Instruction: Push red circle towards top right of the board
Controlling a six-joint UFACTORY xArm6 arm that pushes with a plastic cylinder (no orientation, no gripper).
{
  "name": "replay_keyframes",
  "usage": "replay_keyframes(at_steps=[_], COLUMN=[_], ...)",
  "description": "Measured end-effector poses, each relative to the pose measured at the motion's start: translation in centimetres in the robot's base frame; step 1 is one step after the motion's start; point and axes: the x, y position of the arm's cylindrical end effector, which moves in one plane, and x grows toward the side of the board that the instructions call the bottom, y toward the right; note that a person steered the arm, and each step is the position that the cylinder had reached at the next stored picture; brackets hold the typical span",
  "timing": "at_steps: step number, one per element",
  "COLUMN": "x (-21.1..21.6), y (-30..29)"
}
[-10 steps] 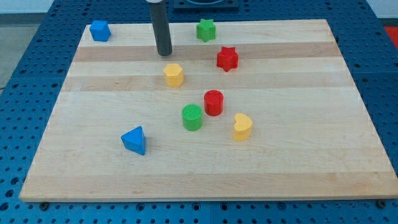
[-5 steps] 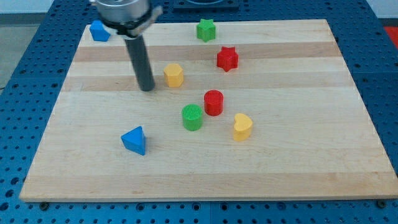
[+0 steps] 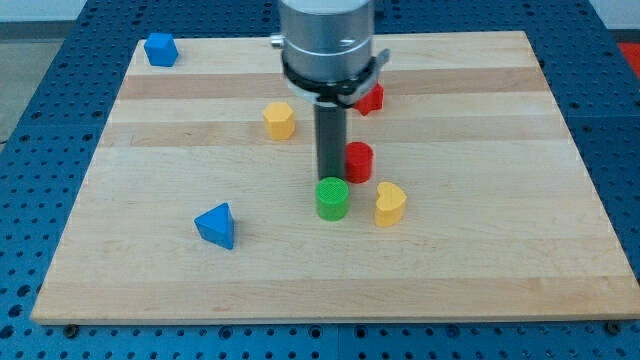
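Note:
The red circle [image 3: 360, 162] stands near the board's middle, partly covered on its left by my rod. My tip [image 3: 329, 178] is down on the board, touching the red circle's left side and just above the green circle [image 3: 332, 198]. The arm's grey body hides the board's upper middle, where only the right edge of the red star [image 3: 373, 97] shows.
A yellow heart-shaped block [image 3: 389, 203] sits right of the green circle. A yellow hexagon [image 3: 279, 120] lies upper left of my tip. A blue triangle [image 3: 216, 225] is at lower left, a blue block [image 3: 160, 49] at the top left corner. The wooden board [image 3: 500, 250] rests on a blue pegboard.
My tip swept from left of the yellow hexagon down and right to between the red and green circles. The red circle shifted slightly right; the green circle moved down and right.

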Motion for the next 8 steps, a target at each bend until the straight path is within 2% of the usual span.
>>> replay_keyframes(at_steps=[2,4,8], x=[-1.2,-7.2,-14.3], y=[6.4,7.4,16.3])
